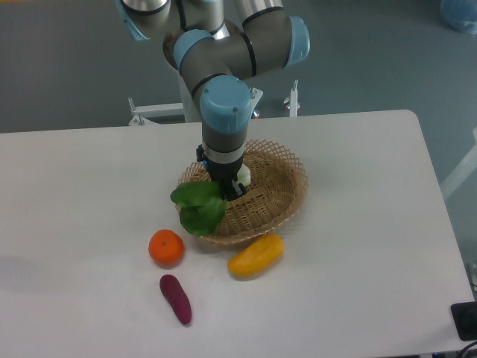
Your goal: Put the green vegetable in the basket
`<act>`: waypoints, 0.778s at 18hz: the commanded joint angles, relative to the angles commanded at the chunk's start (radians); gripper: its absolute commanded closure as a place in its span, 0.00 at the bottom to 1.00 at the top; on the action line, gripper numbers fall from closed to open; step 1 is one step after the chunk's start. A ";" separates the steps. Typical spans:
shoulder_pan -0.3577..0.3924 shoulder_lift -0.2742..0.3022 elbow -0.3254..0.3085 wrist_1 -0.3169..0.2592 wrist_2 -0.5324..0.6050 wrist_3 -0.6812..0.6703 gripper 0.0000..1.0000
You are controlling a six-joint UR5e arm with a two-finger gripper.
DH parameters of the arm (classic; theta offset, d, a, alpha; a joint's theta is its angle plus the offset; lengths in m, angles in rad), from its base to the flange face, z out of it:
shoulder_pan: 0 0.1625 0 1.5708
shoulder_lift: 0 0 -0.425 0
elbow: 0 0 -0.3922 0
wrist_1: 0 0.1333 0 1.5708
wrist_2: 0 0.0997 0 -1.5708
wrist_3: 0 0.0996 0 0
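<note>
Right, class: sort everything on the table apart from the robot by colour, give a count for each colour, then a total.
Green: 1, the green vegetable held by the gripper
Orange: 1, the orange
Yellow: 1, the yellow fruit
Purple: 1, the purple sweet potato
Tan: 1, the basket
Total: 5

The basket [279, 195] is tan woven wicker with a rough, open lattice rim. The green vegetable [198, 207] has smooth, slightly glossy leaves, and the tabletop [82, 194] is matt white.
</note>
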 joint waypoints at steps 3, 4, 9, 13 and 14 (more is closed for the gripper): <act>-0.002 0.000 0.005 -0.005 0.000 -0.009 0.00; 0.000 -0.002 0.006 -0.003 0.000 -0.011 0.00; 0.028 -0.011 0.050 -0.002 0.002 -0.006 0.00; 0.075 -0.037 0.132 -0.006 0.000 0.001 0.00; 0.084 -0.046 0.152 -0.008 -0.002 0.002 0.00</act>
